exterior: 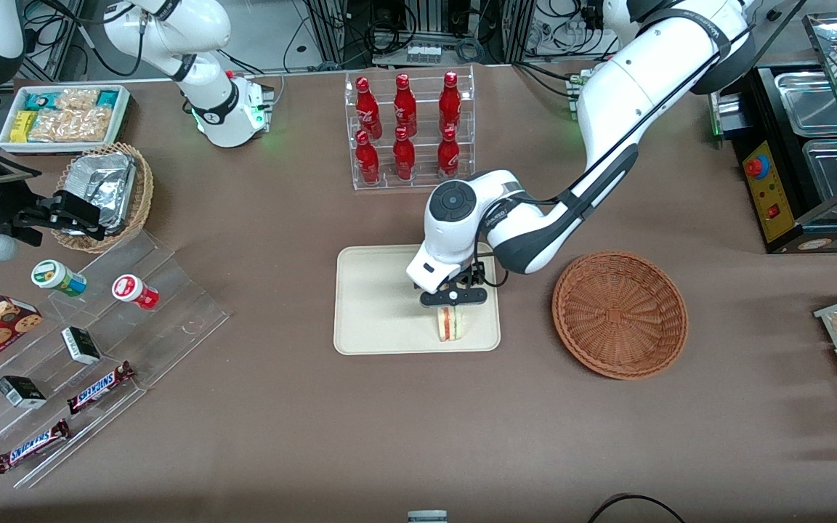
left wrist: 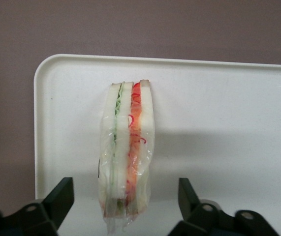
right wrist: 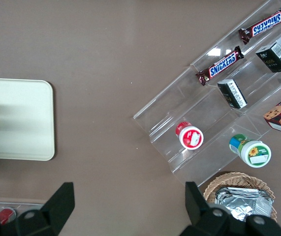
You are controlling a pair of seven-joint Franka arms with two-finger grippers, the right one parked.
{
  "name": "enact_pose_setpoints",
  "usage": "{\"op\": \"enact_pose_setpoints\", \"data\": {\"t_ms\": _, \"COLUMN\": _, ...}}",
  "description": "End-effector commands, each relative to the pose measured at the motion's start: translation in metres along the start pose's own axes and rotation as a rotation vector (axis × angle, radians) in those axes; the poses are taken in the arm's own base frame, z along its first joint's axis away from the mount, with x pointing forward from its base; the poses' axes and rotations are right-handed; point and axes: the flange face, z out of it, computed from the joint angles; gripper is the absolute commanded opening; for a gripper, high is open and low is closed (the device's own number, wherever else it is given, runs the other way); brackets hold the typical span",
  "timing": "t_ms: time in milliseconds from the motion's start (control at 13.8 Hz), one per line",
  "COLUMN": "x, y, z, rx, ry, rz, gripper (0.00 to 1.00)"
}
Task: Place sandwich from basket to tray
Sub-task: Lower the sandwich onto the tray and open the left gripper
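Sandwich [exterior: 450, 324] standing on edge on the cream tray [exterior: 375, 305], near the tray edge closest to the front camera and toward the working arm's end. Wrapped in clear film; white bread with green and red filling layers showing along the edge, seen clearly from the left wrist view [left wrist: 125, 162]. Gripper [exterior: 453, 296] directly above the sandwich, low over the tray, jaws spread wide. From the wrist view, gripper [left wrist: 125, 199] with one black finger on each side of the sandwich, both fingers [left wrist: 61, 196] apart from the film, nothing gripped. Tray [left wrist: 219, 123] lying flat on the brown tabletop [exterior: 280, 407], rounded corner visible.

Wide reddish-brown wicker basket [exterior: 620, 314] just beside the tray, toward the working arm's end of the tabletop, with nothing inside. Clear rack of red bottles [exterior: 410, 129] farther from the front camera than the tray. Toward the parked arm's end: smaller pale wicker basket with foil packs [exterior: 107, 192], stepped clear display [exterior: 99, 349] carrying Snickers bars [exterior: 99, 387], small cartons and two round tubs.
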Motion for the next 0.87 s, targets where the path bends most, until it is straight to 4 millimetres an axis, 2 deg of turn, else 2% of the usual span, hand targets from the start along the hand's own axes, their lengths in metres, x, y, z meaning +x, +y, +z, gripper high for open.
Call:
{"op": "enact_pose_setpoints", "data": {"t_ms": 0, "x": 0.004, "y": -0.001, "z": -0.032, "rx": 0.028, "ry": 0.053, "rz": -0.018, "gripper": 1.0}}
{"op": "enact_pose_setpoints", "data": {"t_ms": 217, "x": 0.004, "y": -0.008, "z": -0.063, "rx": 0.093, "ry": 0.075, "rz": -0.023, "gripper": 1.0}}
{"op": "enact_pose_setpoints", "data": {"t_ms": 507, "x": 0.004, "y": -0.017, "z": -0.117, "rx": 0.082, "ry": 0.065, "rz": -0.076, "gripper": 1.0}}
{"op": "enact_pose_setpoints", "data": {"t_ms": 796, "x": 0.003, "y": -0.029, "z": -0.182, "rx": 0.052, "ry": 0.108, "rz": -0.133, "gripper": 1.0}}
